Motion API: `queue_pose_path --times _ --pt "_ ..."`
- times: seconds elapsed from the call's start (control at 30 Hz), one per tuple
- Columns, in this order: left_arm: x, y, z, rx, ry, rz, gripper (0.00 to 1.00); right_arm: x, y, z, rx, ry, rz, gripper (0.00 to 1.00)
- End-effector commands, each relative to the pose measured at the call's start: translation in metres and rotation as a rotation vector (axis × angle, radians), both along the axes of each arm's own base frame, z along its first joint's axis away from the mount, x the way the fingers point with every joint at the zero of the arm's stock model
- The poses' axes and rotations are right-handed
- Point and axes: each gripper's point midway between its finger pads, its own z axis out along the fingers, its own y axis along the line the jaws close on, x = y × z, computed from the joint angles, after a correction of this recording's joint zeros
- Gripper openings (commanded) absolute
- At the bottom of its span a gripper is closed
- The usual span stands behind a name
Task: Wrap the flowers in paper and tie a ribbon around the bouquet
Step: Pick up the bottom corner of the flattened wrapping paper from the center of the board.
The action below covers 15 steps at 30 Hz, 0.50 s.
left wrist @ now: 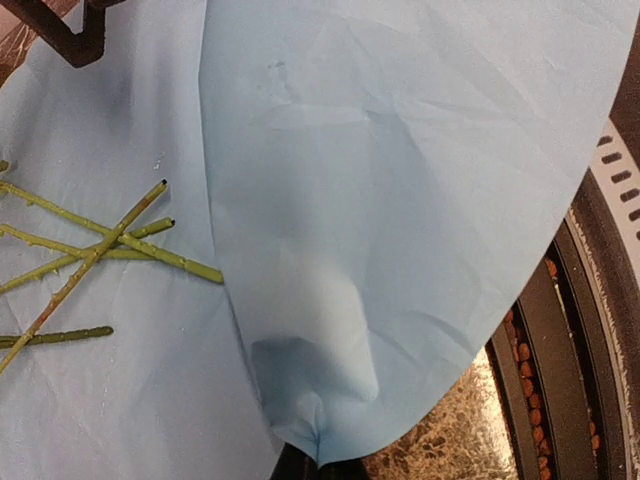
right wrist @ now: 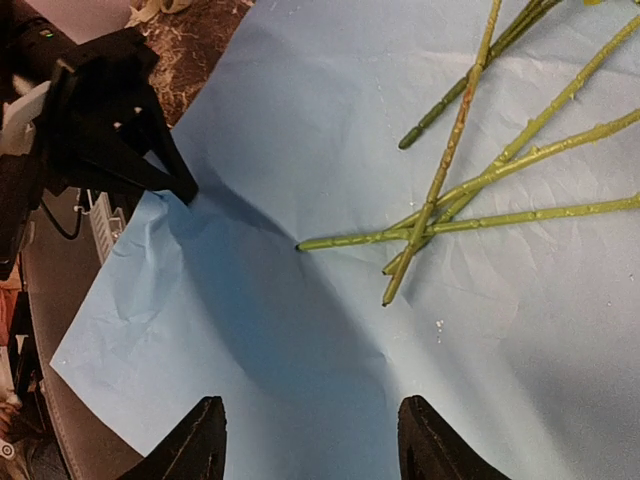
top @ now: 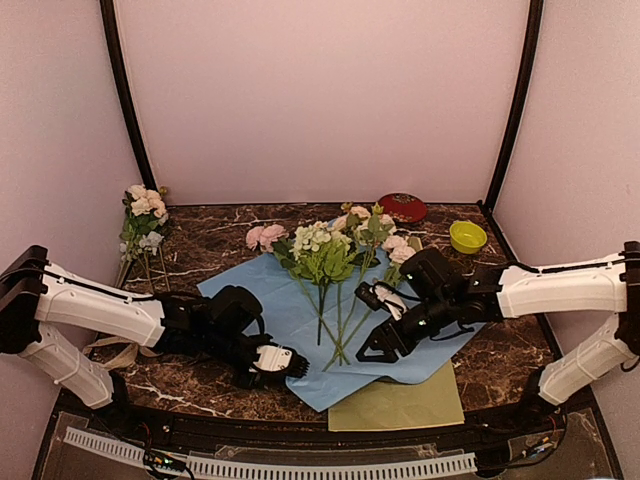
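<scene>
Paper (left wrist: 400, 200) fills the left wrist view. Its near edge is gathered into a small pucker where the left hand (top: 292, 364) is closed on it, and only a dark sliver of that hand shows under the fold. The right wrist view confirms the grip: the black fingertips meet on the sheet's edge, and a shallow crease runs from them toward the stems (right wrist: 480, 190). The right hand (right wrist: 310, 445) hovers over the sheet near the cut stem ends, jaws apart with nothing between them.

The flowers (top: 325, 250) lie on the paper, heads toward the far wall and stems fanned toward the arms. I judge the wrapping barely begun. The flowers are laid out and one edge is pinched for a first fold, but no cone is formed. Rolling the sheet around the stems and tying it are both left to do. The ribbon (top: 118, 353) lies in loose loops on the desk (top: 200, 240) under the left arm, well apart from the flowers.

The sheet is thin and matte, light blue on the face that shows, lightly crinkled where flat and softly dented where lifted. The stems are slim, stiff-looking green rods, some browned along their length, crossing one another. The ribbon is a flat beige band. The desk is dark glossy marble with pale veins. A yellow-green sheet (top: 400, 408) lies at the paper's near corner.
</scene>
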Motion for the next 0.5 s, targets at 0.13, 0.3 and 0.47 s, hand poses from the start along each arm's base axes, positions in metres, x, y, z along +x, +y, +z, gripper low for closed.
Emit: queue_pose_path --times 0.13,0.3,0.47 --pt "0.001 -0.005 0.016 -0.102 0.131 0.046 0.00 -0.025 0.017 0.040 0.122 -0.143 0.134 0.59" --pt "0.013 -0.004 0.024 -0.136 0.139 0.074 0.00 -0.037 0.008 0.040 0.102 -0.197 0.162 0.63" --pt "0.015 -0.003 0.024 -0.135 0.139 0.076 0.00 -0.031 -0.004 0.025 0.041 -0.251 0.100 0.74"
